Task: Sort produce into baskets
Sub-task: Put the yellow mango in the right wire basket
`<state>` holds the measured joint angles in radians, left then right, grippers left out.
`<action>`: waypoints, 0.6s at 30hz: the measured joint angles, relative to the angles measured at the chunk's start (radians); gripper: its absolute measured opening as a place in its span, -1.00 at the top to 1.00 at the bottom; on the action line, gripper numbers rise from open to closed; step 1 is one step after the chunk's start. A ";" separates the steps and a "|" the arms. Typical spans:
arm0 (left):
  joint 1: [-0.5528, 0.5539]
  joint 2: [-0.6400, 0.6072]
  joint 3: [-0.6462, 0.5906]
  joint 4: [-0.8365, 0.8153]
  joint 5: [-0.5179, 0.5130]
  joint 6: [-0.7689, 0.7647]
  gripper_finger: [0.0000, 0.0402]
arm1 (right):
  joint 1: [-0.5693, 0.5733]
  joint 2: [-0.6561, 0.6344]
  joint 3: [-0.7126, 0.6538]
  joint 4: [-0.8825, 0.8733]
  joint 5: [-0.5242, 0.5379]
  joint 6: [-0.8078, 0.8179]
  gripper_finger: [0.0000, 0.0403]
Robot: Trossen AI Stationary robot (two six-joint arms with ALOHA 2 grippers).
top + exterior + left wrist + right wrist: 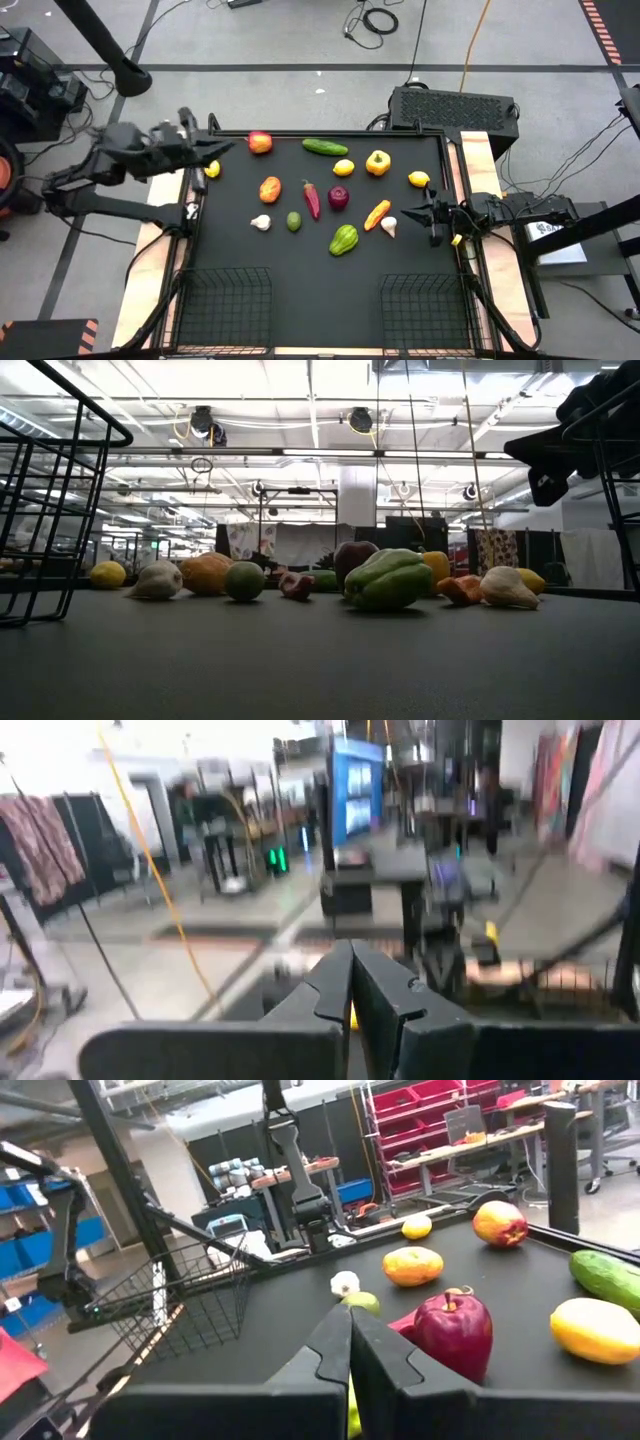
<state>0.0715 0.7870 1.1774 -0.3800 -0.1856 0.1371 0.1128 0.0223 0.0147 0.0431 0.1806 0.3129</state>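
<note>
With fingers pressed together, the right gripper (350, 1370) is facing the purple onion (453, 1333), probably light, firm, slick, best pinched across its middle.

Produce (339, 197) loose mid-table; two black mesh baskets (225, 300) at near edge, no produce inside.

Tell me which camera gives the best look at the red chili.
The high view: the red chili lies whole and unobstructed on the mat, between the orange fruit and the purple onion. The low view shows only a dark red bit low among the produce. Neither wrist view shows it clearly.
</note>
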 joint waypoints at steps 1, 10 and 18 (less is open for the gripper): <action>0.000 0.020 -0.008 -0.011 0.001 0.000 0.93 | 0.000 0.000 0.000 0.000 0.002 0.000 1.00; -0.003 0.140 -0.116 -0.088 0.035 -0.076 0.93 | 0.000 0.036 0.032 -0.026 0.032 -0.026 1.00; -0.003 0.168 -0.195 -0.026 0.024 -0.080 0.93 | 0.000 0.273 0.446 -0.204 0.181 -0.182 1.00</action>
<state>0.0685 0.9551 0.9820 -0.4057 -0.1615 0.0575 0.1127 0.2952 0.4609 -0.1610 0.3619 0.1304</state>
